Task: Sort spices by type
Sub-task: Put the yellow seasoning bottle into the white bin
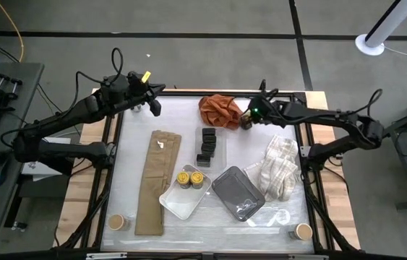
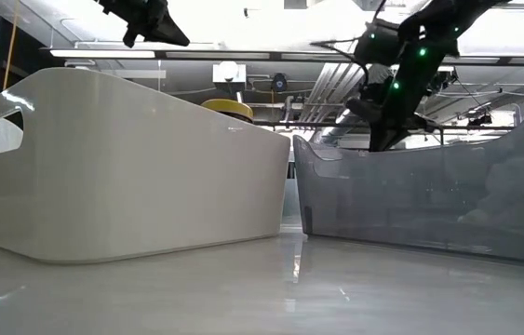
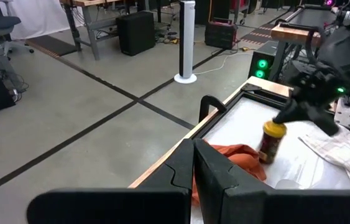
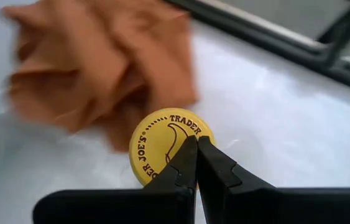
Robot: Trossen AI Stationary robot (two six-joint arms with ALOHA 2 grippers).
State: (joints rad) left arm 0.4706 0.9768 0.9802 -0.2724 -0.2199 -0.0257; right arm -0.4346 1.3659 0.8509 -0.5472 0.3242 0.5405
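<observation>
Right gripper (image 1: 247, 120): fingers are pressed together directly above a yellow-lidded jar (image 3: 271, 140), which stands upright on the far part of the table, just right of the orange cloth (image 1: 218, 110). No pinch on the jar is shown; in the right wrist view the closed tips (image 4: 196, 163) overlap the lid's near edge.

Left gripper (image 1: 154, 106): jaws are pressed together, nothing is held; it is parked over the far left corner, well apart from the jar.

Step in hand, as judged: the third yellow-lidded jar is to be picked and brought to the white tray (image 1: 174, 204), where two yellow-lidded jars (image 1: 190, 178) are already stood.

How to do it well: the fingers would need to be spread before descent, centred on the lid, and closed below the lid's rim so the jar is lifted upright.

Other spices: black boxes (image 1: 207, 146) are grouped at mid-table; one tan-lidded jar (image 1: 116, 222) stands at the near left corner, another (image 1: 303, 231) at the near right.

Edges: the table's raised far frame (image 1: 232, 92) and the cloth lie close to the jar; little room is left on those sides.

Open room: bare surface lies between the jar and the checked towel (image 1: 276, 167); the path toward the white tray passes the black boxes and the grey tray (image 1: 226, 189), so height should be kept.
</observation>
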